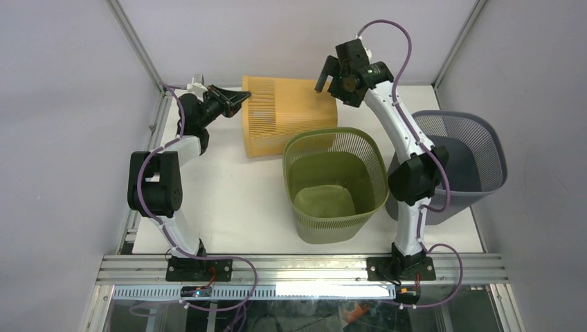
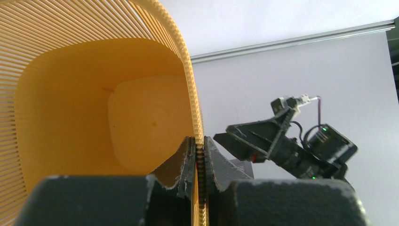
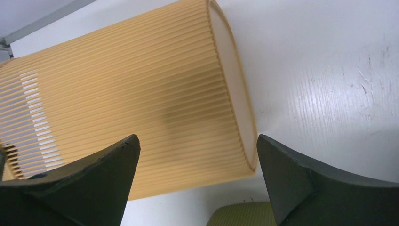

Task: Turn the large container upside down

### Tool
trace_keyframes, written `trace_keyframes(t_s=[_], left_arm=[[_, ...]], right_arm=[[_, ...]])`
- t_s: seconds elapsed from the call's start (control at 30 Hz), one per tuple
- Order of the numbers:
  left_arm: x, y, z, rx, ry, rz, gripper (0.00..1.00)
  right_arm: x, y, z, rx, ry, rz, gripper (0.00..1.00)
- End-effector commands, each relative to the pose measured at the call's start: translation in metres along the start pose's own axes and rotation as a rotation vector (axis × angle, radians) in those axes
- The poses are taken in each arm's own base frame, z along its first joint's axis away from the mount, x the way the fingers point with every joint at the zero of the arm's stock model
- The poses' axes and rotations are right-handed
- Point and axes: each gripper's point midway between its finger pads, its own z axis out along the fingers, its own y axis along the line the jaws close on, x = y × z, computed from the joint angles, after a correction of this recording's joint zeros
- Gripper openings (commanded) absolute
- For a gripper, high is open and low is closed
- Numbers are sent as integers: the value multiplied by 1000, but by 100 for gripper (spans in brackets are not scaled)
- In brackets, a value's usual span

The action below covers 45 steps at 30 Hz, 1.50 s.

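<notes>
The large orange slatted basket (image 1: 287, 114) lies on its side at the back of the table, with its open mouth to the left and its base to the right. My left gripper (image 1: 242, 96) is shut on the basket's rim. In the left wrist view the two pads pinch the ribbed rim (image 2: 198, 155), and the basket's inside (image 2: 94, 108) is empty. My right gripper (image 1: 325, 75) is open and empty, hovering above the basket's base end. In the right wrist view the basket's side and base (image 3: 141, 94) lie below the spread fingers (image 3: 108, 169).
A green mesh basket (image 1: 336, 180) stands upright in the middle, just in front of the orange one, and its rim shows in the right wrist view (image 3: 240, 217). A grey mesh basket (image 1: 464, 159) stands tilted at the right. Frame posts and grey walls enclose the table.
</notes>
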Motion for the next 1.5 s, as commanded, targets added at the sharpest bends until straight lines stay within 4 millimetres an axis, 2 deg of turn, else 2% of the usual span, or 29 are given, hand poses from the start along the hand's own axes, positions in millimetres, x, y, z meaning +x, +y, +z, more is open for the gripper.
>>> trace_keyframes(t_s=[0.0, 0.13, 0.3, 0.4, 0.57, 0.73, 0.83, 1.07, 1.33, 1.47], left_arm=[[2, 13, 1, -36, 34, 37, 0], [3, 17, 2, -55, 51, 44, 0], [5, 19, 4, -60, 69, 47, 0], [8, 21, 4, -64, 86, 45, 0], [16, 30, 5, -90, 116, 52, 0], [34, 33, 15, -98, 176, 72, 0], [52, 34, 26, -102, 223, 88, 0], [80, 27, 52, -78, 284, 111, 0], [99, 28, 77, -63, 344, 125, 0], [107, 28, 85, -65, 368, 128, 0]], right_arm=[[-26, 3, 9, -120, -28, 24, 100], [-16, 5, 22, -211, 35, 27, 99], [6, 24, 26, -351, 130, 48, 99], [10, 41, 19, -460, 152, 60, 100], [-3, 56, -10, -553, 108, 67, 100], [-16, 59, -47, -588, 41, 66, 99], [-19, 60, -72, -623, 5, 76, 99], [-33, 66, -116, -689, -72, 76, 100], [-46, 82, -149, -728, -147, 39, 100], [-49, 88, -158, -733, -168, 19, 100]])
